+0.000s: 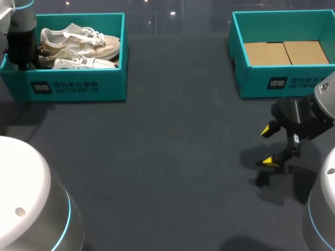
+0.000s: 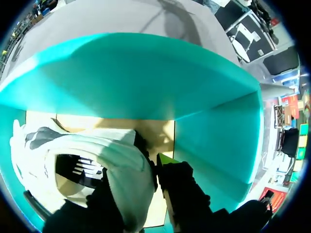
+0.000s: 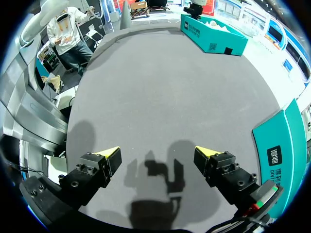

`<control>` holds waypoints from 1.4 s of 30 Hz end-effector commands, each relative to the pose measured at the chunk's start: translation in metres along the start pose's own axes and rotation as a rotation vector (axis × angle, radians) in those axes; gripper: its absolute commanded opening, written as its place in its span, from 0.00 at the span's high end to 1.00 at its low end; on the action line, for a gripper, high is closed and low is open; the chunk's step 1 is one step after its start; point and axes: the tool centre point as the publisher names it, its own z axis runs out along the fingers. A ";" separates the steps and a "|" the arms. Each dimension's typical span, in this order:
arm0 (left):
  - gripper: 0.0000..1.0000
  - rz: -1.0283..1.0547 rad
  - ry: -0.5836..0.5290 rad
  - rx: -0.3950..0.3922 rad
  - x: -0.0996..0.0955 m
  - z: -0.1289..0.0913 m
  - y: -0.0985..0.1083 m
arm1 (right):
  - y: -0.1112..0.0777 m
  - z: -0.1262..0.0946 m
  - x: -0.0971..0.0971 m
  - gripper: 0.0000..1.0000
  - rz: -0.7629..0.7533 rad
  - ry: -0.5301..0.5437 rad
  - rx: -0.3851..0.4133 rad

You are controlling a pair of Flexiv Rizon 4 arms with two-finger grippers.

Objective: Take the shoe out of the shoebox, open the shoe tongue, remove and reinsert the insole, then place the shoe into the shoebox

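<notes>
Two grippers stand in different states. At 4 o'clock on the table (image 1: 167, 157), nearest the robot, the right gripper (image 1: 269, 145) hangs above bare cloth with its fingers spread wide and nothing in them. At 10 o'clock, the left gripper (image 2: 138, 170) is sunk into the left shoebox (image 1: 78, 86), its fingers closed from two sides on the heel collar of the shoe (image 2: 97, 155). At 2 o'clock stands an empty box (image 1: 282, 83).

Judged risk: the hold takes only a thin edge of the collar, so the shoe may slip or swing on lifting. It may also catch the neighbouring shoe or the wall and drag the light box.

Only the left wrist view shows the pinch, since the arm hides it from the head camera. Only the head view shows a pair of shoes (image 1: 78, 47) in that box. Which of them is held cannot be told there.
</notes>
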 end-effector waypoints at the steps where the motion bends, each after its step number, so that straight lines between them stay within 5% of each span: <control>1: 1.00 -0.002 -0.003 0.000 -0.002 0.000 -0.002 | 0.000 0.000 0.002 0.00 0.000 -0.004 0.003; 21: 1.00 -0.116 -0.063 -0.015 0.022 -0.038 0.003 | 0.000 0.000 0.002 0.00 0.000 -0.004 0.003; 30: 1.00 -0.167 -0.081 -0.036 0.037 -0.072 0.014 | 0.000 0.000 0.002 0.00 0.000 -0.004 0.003; 42: 1.00 -0.190 -0.107 -0.072 0.047 -0.133 0.005 | 0.000 0.000 0.002 0.00 0.000 -0.004 0.003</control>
